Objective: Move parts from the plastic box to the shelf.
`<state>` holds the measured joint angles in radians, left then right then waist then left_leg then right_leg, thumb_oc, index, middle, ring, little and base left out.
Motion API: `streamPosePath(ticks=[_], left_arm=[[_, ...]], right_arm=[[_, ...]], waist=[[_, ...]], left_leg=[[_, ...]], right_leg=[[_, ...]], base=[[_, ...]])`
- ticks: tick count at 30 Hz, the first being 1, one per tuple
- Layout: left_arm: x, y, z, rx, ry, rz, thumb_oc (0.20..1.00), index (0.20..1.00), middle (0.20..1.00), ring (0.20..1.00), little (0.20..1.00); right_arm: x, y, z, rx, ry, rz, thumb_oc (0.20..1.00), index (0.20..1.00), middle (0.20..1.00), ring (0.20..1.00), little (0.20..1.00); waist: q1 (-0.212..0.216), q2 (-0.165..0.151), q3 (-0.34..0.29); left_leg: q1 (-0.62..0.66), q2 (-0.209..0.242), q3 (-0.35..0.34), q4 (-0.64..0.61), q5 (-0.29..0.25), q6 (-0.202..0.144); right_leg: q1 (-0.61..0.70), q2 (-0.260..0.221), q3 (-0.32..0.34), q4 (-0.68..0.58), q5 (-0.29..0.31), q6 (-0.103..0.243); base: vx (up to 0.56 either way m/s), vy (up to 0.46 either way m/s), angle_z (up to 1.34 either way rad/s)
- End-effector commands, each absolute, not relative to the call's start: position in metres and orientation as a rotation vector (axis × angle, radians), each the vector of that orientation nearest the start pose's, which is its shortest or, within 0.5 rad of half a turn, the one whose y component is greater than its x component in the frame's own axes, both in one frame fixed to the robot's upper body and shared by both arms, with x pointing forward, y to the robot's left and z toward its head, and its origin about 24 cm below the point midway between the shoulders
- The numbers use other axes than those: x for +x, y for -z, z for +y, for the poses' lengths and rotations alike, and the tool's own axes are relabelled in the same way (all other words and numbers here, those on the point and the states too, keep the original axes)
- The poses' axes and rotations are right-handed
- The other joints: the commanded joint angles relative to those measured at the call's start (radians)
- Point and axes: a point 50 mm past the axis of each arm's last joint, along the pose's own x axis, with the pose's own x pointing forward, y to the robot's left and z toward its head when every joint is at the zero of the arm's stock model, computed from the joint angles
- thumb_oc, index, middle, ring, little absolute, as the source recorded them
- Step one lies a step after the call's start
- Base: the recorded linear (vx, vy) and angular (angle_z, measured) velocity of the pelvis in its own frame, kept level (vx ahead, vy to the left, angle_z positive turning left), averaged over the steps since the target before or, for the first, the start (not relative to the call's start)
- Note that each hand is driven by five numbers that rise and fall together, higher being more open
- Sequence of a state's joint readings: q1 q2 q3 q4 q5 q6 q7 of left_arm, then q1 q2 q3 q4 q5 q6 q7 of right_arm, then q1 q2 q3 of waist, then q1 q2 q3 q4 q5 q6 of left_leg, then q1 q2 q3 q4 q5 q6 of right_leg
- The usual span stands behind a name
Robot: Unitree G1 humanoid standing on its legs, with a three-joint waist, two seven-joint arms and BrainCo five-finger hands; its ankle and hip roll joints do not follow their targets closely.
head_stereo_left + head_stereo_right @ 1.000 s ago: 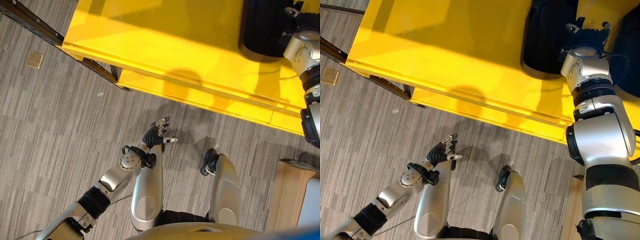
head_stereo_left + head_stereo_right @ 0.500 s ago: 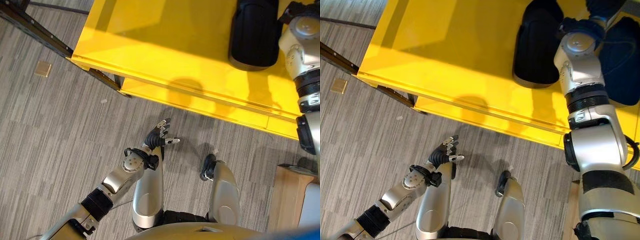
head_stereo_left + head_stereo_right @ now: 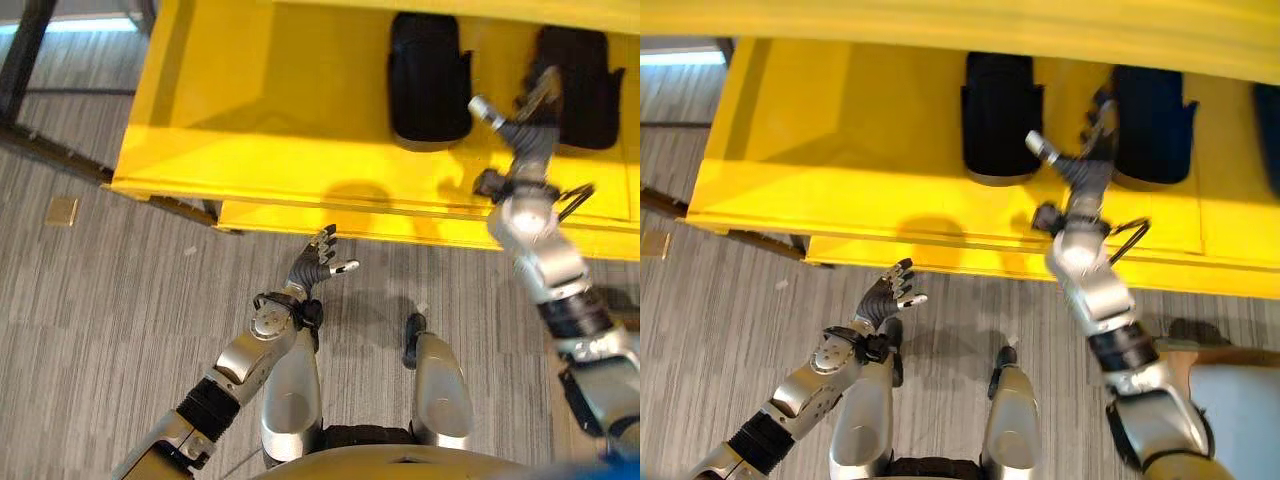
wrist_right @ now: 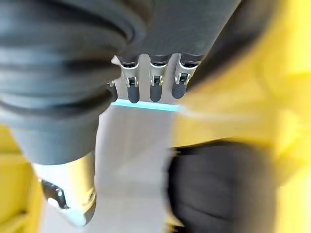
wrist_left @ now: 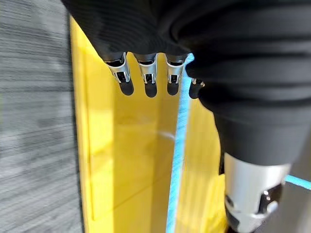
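Bright even overhead light; yellow shelf (image 3: 270,110) shows soft glare patches and a rounded shadow near its front edge, with darker shade under the upper board. Grey floor (image 3: 90,300) evenly lit, faint shadows. Right wrist view heavily motion-blurred, black part (image 4: 218,189) smeared; left wrist view out of focus up close.
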<state>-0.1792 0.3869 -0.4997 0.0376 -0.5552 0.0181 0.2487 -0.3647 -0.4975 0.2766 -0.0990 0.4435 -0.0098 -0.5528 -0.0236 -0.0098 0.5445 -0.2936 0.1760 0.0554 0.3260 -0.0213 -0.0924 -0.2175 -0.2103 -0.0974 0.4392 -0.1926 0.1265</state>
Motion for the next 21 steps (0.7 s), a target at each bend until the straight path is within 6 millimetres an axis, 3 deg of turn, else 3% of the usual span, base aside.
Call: streamPosePath(ticks=[1, 5, 11, 21], left_arm=[[0.258, -0.046, 0.111, -0.144, 0.187, 0.089, 1.0, 1.0, 1.0, 1.0, 1.0], [0.254, -0.041, 0.126, -0.201, 0.111, 0.12, 1.0, 1.0, 1.0, 1.0, 1.0], [0.244, -0.029, 0.141, -0.259, 0.01, 0.182, 1.0, 1.0, 1.0, 1.0, 1.0], [0.245, -0.023, 0.143, -0.239, 0.044, 0.23, 1.0, 1.0, 1.0, 1.0, 1.0]], right_arm=[[0.281, -0.168, -0.17, -0.029, 0.027, -0.503, 1.0, 1.0, 1.0, 1.0, 1.0], [0.259, -0.136, -0.172, 0.056, -0.029, -0.375, 1.0, 1.0, 1.0, 1.0, 1.0], [0.233, -0.099, -0.163, 0.002, -0.124, -0.253, 1.0, 1.0, 1.0, 1.0, 1.0], [0.236, -0.077, -0.175, -0.128, -0.089, -0.131, 1.0, 1.0, 1.0, 1.0, 1.0]], waist=[[-0.028, 0.005, -0.119], [-0.072, 0.005, -0.174], [-0.108, 0.011, -0.244], [-0.122, 0.011, -0.31]], left_leg=[[0.104, -0.006, 0.105, -0.123, -0.009, 0.056], [0.174, 0.02, 0.141, -0.205, 0.023, 0.04], [0.244, 0.042, 0.176, -0.272, 0.049, 0.026], [0.308, 0.078, 0.196, -0.344, 0.087, -0.003]], right_leg=[[0.014, 0.119, -0.023, 0.049, -0.047, -0.085], [0.078, 0.116, -0.011, -0.044, -0.023, -0.066], [0.139, 0.112, -0.005, -0.11, -0.009, -0.056], [0.198, 0.118, -0.004, -0.185, 0.011, -0.052]], base=[[0.04, 0.031, -0.16], [0.05, 0.028, -0.23], [0.05, 0.04, -0.11], [0.0, 0.005, -0.01]])
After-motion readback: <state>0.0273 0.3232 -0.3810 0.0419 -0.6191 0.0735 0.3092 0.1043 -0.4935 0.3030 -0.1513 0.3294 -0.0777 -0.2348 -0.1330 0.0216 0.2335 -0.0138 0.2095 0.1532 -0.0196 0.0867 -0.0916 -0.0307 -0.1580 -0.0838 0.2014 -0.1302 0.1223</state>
